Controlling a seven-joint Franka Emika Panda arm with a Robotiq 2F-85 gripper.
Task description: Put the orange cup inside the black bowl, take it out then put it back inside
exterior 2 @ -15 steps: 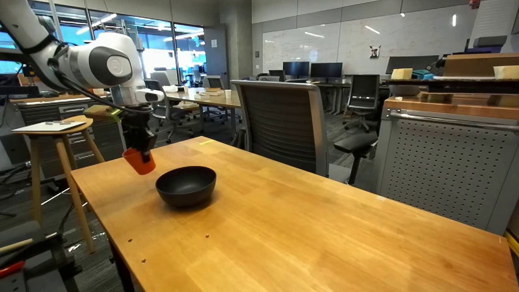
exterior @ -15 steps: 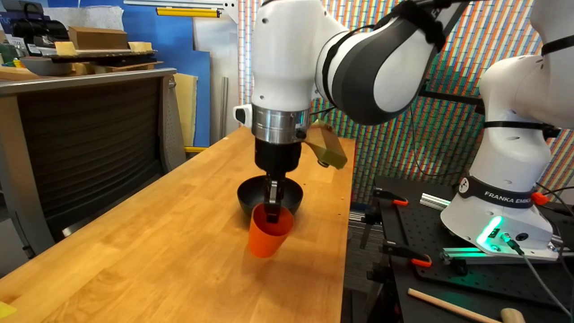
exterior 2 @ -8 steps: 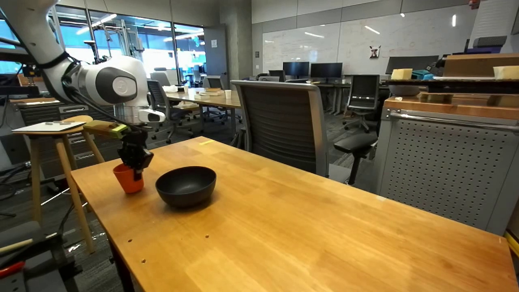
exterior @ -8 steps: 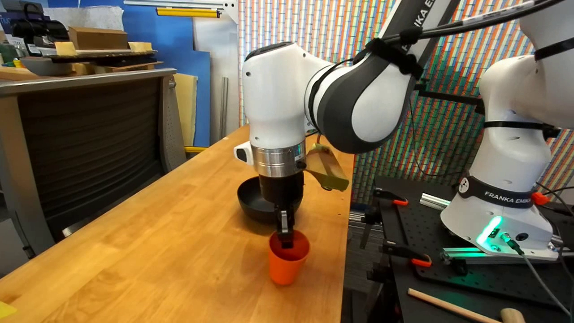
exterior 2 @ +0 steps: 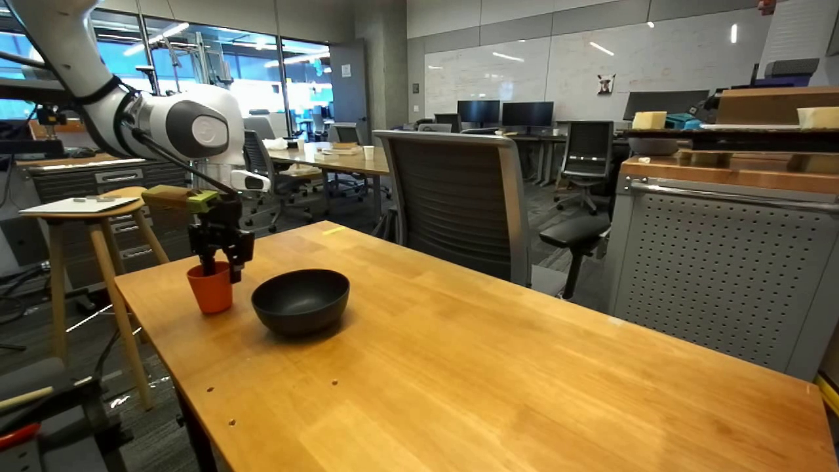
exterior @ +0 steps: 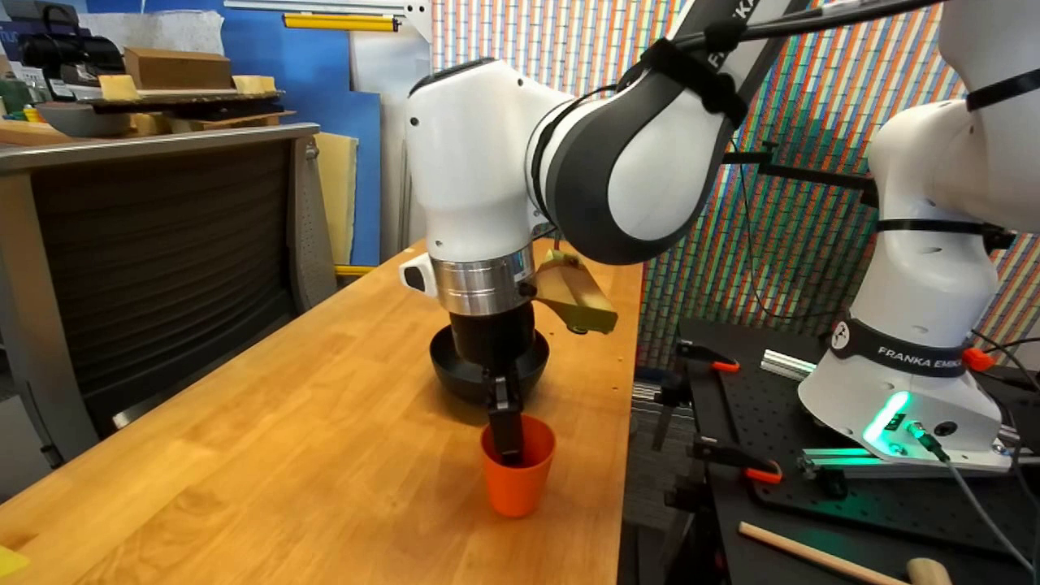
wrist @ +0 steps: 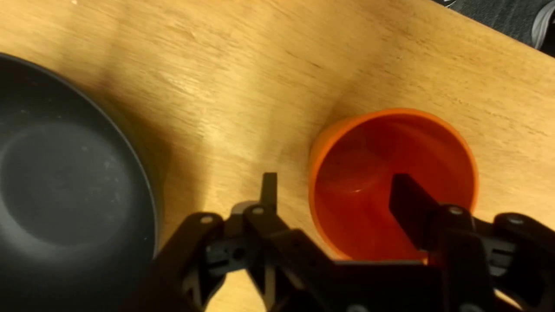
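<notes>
Orange, smooth and probably plastic, the tapered cup [wrist: 366, 177] stands upright on the wooden worktop [exterior 2: 498, 367], near the black bowl [exterior 2: 300, 303] but apart from it, with bare wood between. My jaws are spread astride the cup's bowl-side wall, one reaching down inside the cup, the other outside in the gap toward the bowl; the wrist view shows a gap on both faces of that wall. I can't feel the weight from here, but I expect the cup to be light and fairly stiff, hard to break yet easy to knock over, so I'd close gently and evenly. That bowl-side wall is where I'd take hold, well below the rim, since the taper and a slick finish could let a shallow pinch slide. Gripped off-centre like that, the cup may hang tilted when lifted, and I'd want its base well over the bowl's rim before bringing it across.
</notes>
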